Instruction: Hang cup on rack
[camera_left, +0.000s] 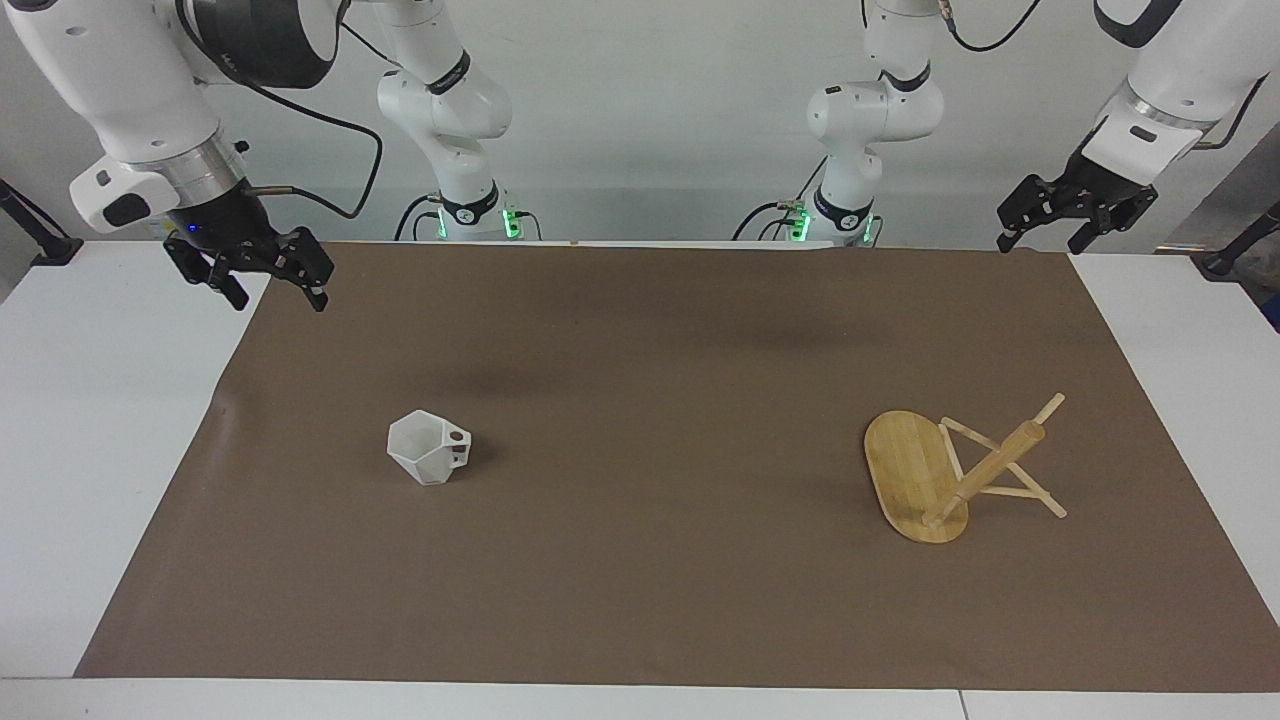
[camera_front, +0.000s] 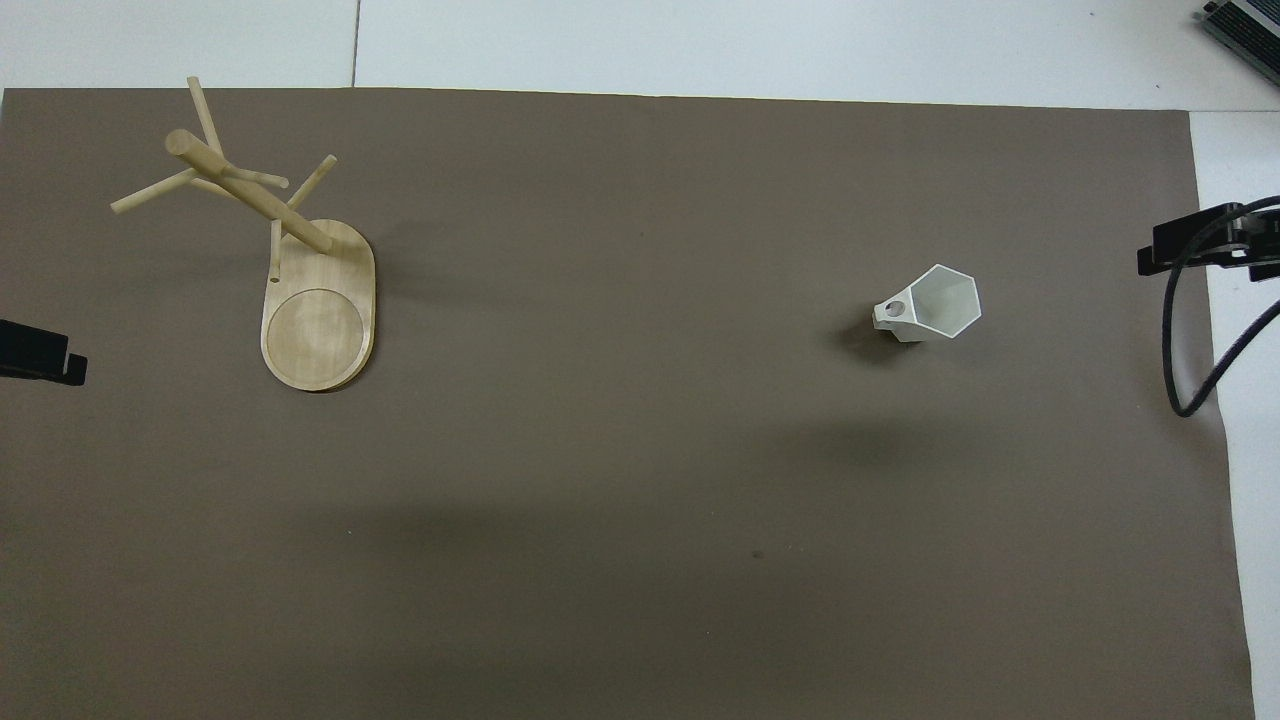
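A small white faceted cup (camera_left: 428, 447) with a pierced blocky handle stands upright toward the right arm's end of the table, well apart from a light bamboo rack (camera_left: 945, 475) standing upright on its oval base.

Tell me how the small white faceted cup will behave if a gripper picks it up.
The small white faceted cup looks rigid and probably light. Its flat facets should keep it from rolling, and its matte surface may resist slipping. Standing upright on the brown mat, it could tip if nudged high.
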